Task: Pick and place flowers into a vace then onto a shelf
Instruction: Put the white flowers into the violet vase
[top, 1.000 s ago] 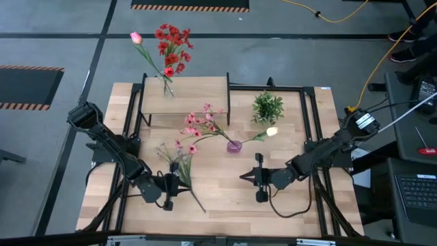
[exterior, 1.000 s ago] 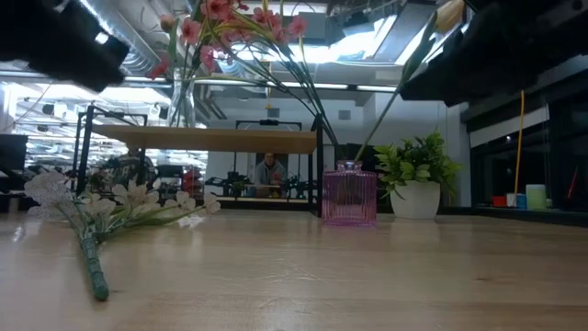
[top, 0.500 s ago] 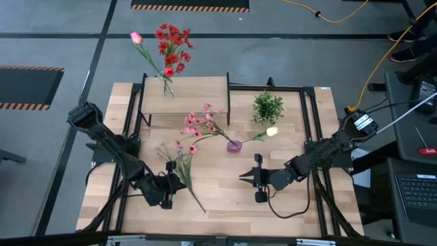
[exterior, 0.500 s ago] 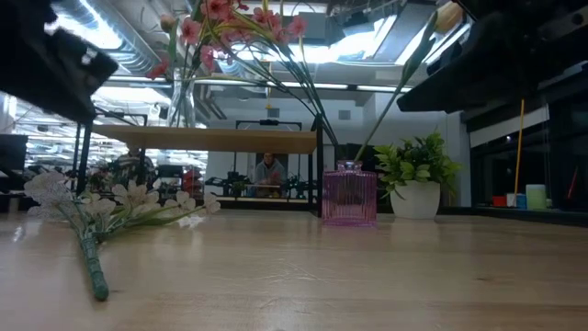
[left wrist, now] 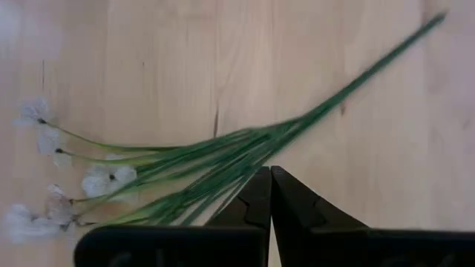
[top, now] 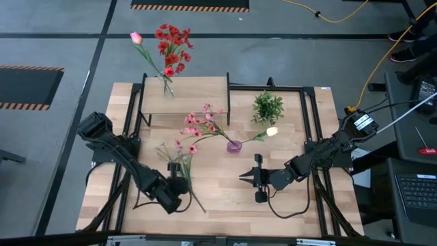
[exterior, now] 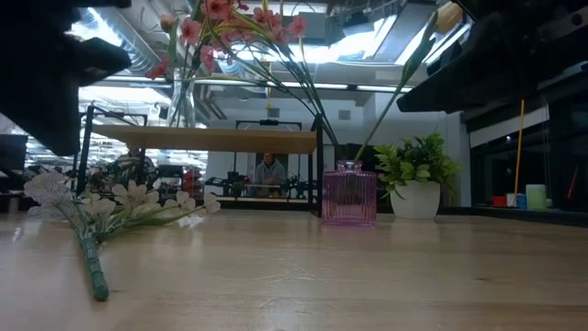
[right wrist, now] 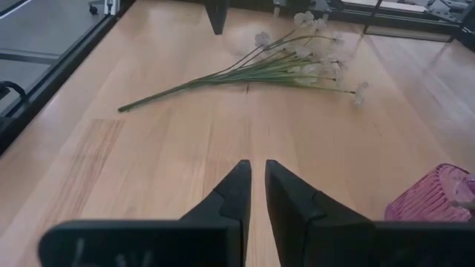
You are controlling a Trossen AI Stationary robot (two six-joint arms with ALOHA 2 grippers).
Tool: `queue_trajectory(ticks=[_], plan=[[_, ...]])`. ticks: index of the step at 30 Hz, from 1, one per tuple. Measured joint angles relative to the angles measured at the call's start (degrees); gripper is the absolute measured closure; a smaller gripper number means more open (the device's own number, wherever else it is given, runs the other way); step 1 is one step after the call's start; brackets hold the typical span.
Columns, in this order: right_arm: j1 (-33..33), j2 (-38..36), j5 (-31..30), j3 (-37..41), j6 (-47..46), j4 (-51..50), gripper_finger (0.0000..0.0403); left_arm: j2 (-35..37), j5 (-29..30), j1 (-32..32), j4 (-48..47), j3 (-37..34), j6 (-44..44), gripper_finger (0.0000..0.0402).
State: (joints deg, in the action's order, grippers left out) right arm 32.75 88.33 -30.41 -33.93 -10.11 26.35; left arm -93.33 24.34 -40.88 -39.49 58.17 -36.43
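Above the pale sprigs lying flat on the bench, the left pincer hovers with fingers pressed together, empty. The right pincer, nearly closed and empty, waits near the pink vase.

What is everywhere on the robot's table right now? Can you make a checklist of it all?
Surface: light-wood table, no spills seen.
Job's things: pale sprigs lying flat on the table; pink vase holding pink blossoms and a cream tulip; clear vase with red flowers and a pink tulip on the shelf.
Clutter: small potted green plant.
Grippers: left gripper shut, above the sprigs' stems; right gripper nearly shut, empty, waiting near the table's middle.
Cables: yellow cable on the floor; black cable looping under the right arm.
Surroundings: a person far behind the table in the low view; a keyboard to the right.
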Motion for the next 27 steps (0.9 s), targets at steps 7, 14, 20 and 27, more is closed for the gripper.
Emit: queue_trajectory(ticks=[7, 14, 20, 27], plan=[[0.0, 0.0, 0.0, 0.0, 0.0, -0.1, 0.0357, -0.8, 0.1, 2.0, 0.1, 0.3, 4.7, 0.0383], [0.0, 0.0, 0.0, 0.0, 0.0, -0.1, 0.0357, -0.7, 2.4, 2.4, 0.1, 0.3, 4.4, 0.0338], [0.0, 0.0, 0.0, 0.0, 0.1, -0.4, 0.0357, -0.7, 7.6, 2.4, 0.0, 0.3, 4.7, 0.0275], [0.0, 0.0, 0.0, 0.0, -0.2, -0.4, 0.0357, -0.7, 7.6, 2.4, 0.1, 0.3, 4.7, 0.0210]])
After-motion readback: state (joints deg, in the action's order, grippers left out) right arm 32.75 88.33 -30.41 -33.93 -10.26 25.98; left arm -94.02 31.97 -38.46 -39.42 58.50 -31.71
